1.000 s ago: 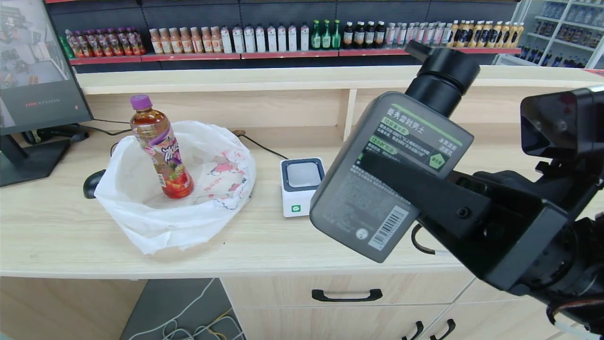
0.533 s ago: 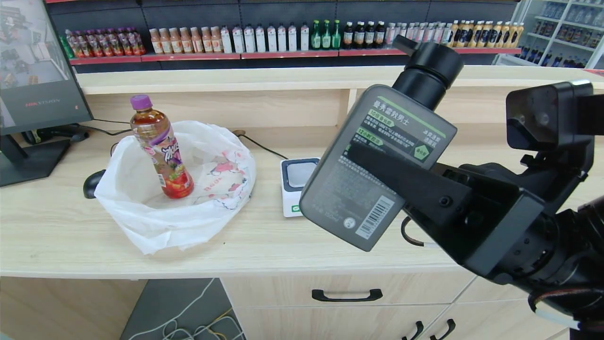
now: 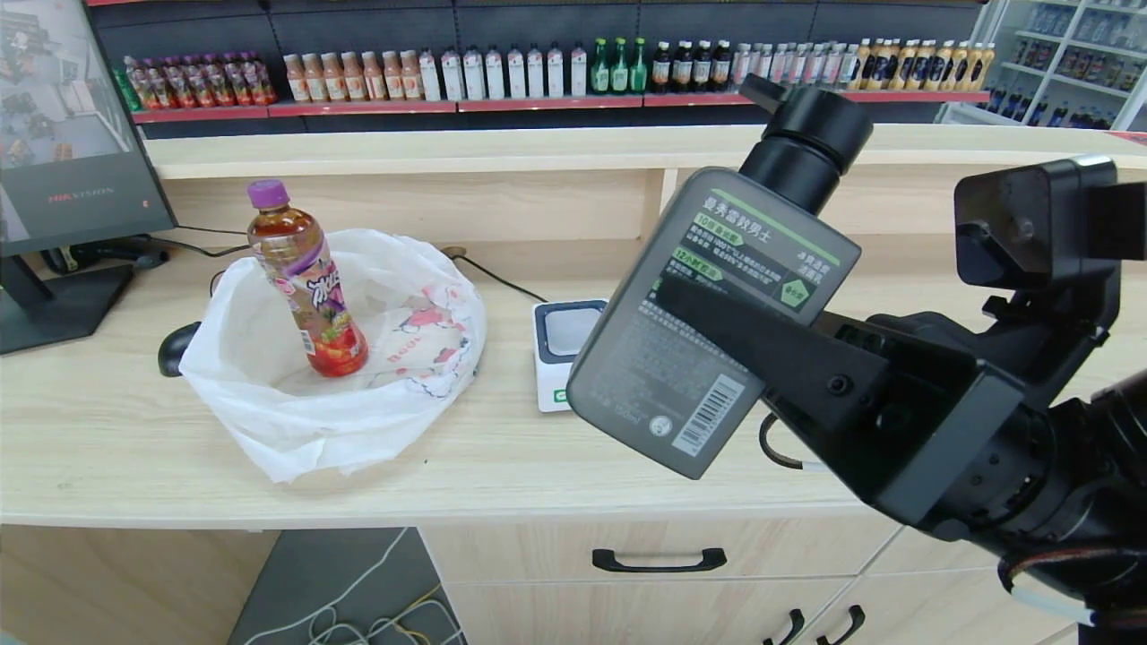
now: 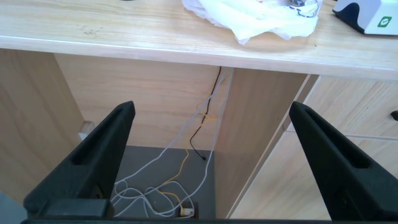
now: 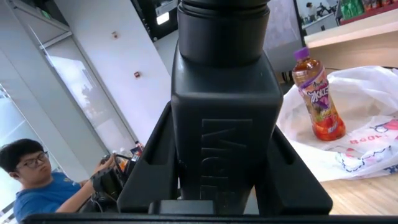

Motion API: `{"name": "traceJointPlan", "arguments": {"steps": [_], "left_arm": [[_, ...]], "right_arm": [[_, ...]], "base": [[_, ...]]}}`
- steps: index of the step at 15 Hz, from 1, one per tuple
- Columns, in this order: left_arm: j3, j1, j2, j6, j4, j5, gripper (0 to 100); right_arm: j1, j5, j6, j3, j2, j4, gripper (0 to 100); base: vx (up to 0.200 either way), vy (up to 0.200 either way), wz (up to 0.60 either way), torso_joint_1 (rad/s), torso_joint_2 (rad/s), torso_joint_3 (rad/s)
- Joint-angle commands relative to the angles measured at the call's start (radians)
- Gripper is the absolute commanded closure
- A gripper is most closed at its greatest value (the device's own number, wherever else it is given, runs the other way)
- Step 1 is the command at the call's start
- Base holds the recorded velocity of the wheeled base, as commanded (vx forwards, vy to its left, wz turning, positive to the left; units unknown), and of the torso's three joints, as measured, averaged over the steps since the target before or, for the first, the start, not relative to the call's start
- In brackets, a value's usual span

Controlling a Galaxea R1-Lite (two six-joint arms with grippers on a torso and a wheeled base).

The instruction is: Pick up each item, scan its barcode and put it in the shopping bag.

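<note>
The right hand [image 3: 681, 305] grips the dark pump bottle [image 3: 645, 376] over the bench [image 3: 107, 439], cap up and far-right. The scanner [image 3: 560, 345] is just left of its base, but the barcode [image 3: 710, 414] faces near, not toward the scanner. The left hand [image 4: 211, 109] is open, low before the bench.

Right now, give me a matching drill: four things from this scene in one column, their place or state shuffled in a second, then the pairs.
Things
1. grey pump bottle
2. purple-capped drink bottle
3. white scanner
4. left hand

Place or state
A. open, a little higher than the counter top
B. standing upright in the shopping bag
C. clamped in the right hand, held above the counter
D. sitting on the counter beside the shopping bag

Pairs: 1-C, 2-B, 3-D, 4-A
</note>
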Motion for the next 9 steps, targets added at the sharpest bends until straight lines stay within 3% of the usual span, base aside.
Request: {"name": "traceJointPlan", "arguments": {"steps": [1,9], "left_arm": [[-0.002,0.0,0.0,-0.001,0.0,0.001,0],[-0.002,0.0,0.0,-0.001,0.0,0.001,0]], "right_arm": [[0.0,0.001,0.0,0.005,0.001,-0.002,100],[-0.003,0.001,-0.007,0.051,-0.039,-0.002,100]], "base": [[0.0,0.0,0.0,0.0,0.0,0.0],[0.0,0.0,0.0,0.0,0.0,0.0]]}}
